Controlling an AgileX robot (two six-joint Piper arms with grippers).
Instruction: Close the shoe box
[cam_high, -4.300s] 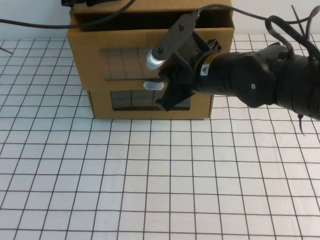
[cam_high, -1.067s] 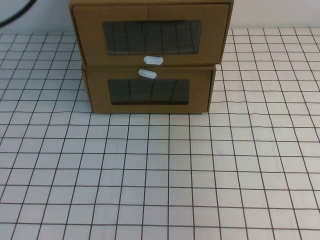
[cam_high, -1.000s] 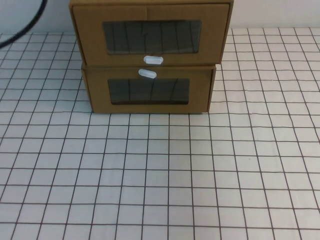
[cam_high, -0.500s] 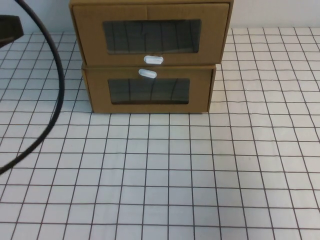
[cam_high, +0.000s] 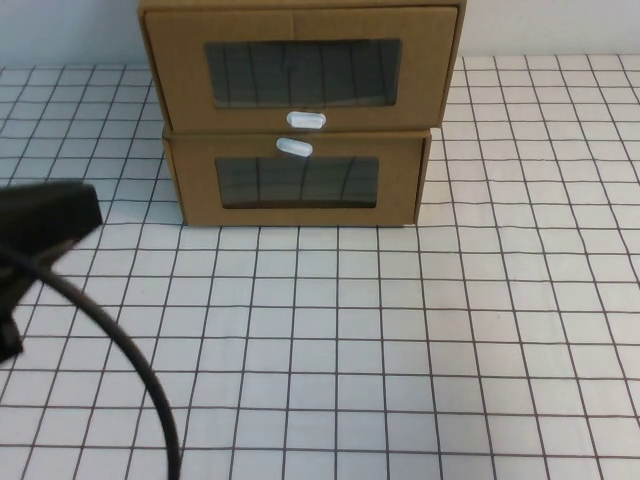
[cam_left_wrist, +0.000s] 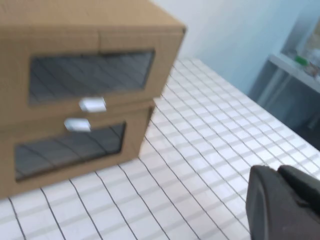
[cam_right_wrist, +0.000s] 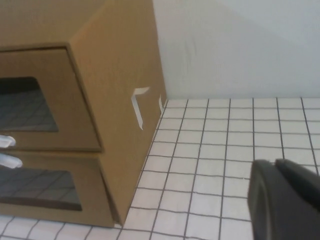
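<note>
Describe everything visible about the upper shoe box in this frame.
The shoe box is brown cardboard with a dark rectangular window and a small white tab handle below it. Its drawer sits flush, closed. It rests upright, squarely on a similar lower box at the table's far edge. Neither gripper touches it.

Even, bright overhead light, soft shadows; left wrist view motion-blurred, dark foreground bits out of focus.
</note>
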